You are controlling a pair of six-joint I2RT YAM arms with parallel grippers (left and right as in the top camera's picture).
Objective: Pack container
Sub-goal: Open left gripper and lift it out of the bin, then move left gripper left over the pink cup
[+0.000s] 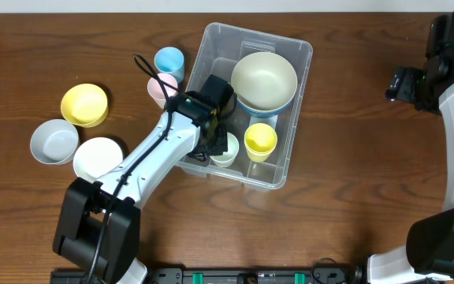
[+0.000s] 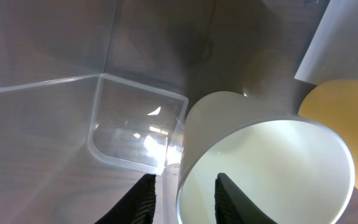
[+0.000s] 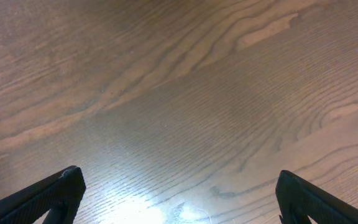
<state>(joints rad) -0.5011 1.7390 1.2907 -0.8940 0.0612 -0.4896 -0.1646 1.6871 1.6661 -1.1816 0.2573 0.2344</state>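
Note:
The clear plastic container [image 1: 299,54] stands at the table's middle. It holds a large pale bowl [image 1: 265,77] stacked on a blue one, a yellow cup [image 1: 260,142] and a pale green cup [image 1: 227,151]. My left gripper [image 1: 212,145] reaches down into the container's near left corner. In the left wrist view its fingers [image 2: 185,182] straddle the pale green cup's [image 2: 266,168] rim, one inside and one outside, with gaps on both sides. The yellow cup [image 2: 347,112] is beside it. My right gripper [image 1: 403,84] is wide open over bare wood [image 3: 179,186].
Left of the container stand a blue cup [image 1: 169,61], a pink cup [image 1: 159,89], a yellow bowl [image 1: 84,105], a grey bowl [image 1: 53,142] and a white bowl [image 1: 98,158]. The container wall [image 2: 42,81] lies close to my left fingers.

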